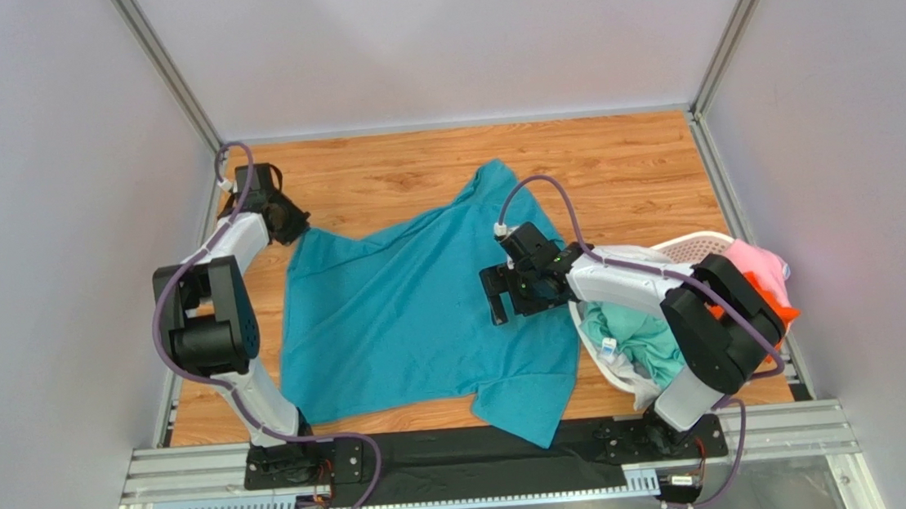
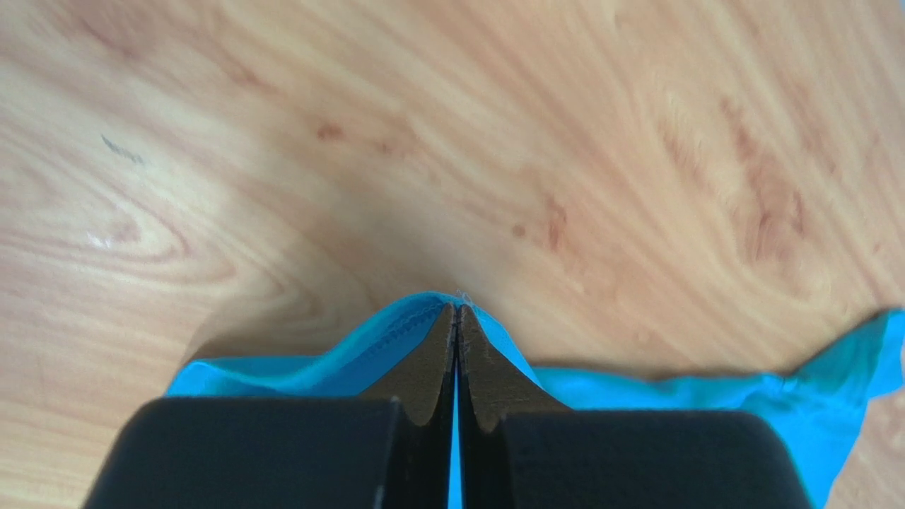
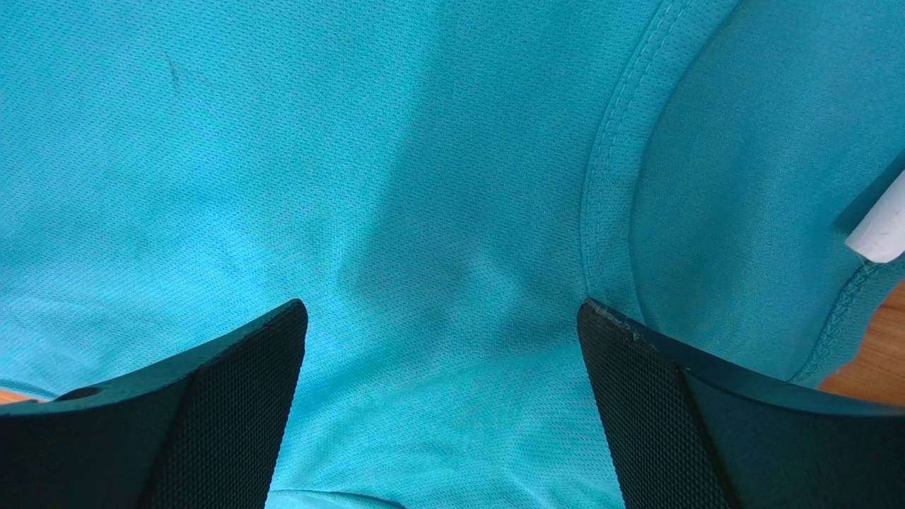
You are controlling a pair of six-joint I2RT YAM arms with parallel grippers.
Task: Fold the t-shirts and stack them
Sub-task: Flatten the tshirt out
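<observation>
The teal-blue t-shirt [image 1: 408, 314] lies spread on the wooden table, one sleeve toward the back, another at the front edge. My left gripper [image 1: 285, 224] is shut on the shirt's far left corner; in the left wrist view its tips [image 2: 457, 310] pinch the hemmed edge [image 2: 393, 334] just above the wood. My right gripper [image 1: 498, 294] is open over the shirt's right side; in the right wrist view it [image 3: 441, 318] spans flat teal cloth [image 3: 319, 159] beside a stitched seam [image 3: 611, 159]. Mint green [image 1: 644, 336], orange [image 1: 776, 300], pink [image 1: 754, 259] and white [image 1: 634, 368] shirts lie in the basket.
A white perforated laundry basket [image 1: 691, 242] stands at the right edge of the table, next to my right arm. Bare wood [image 1: 612, 179] shows behind the shirt. Grey walls and metal posts close in the table on three sides.
</observation>
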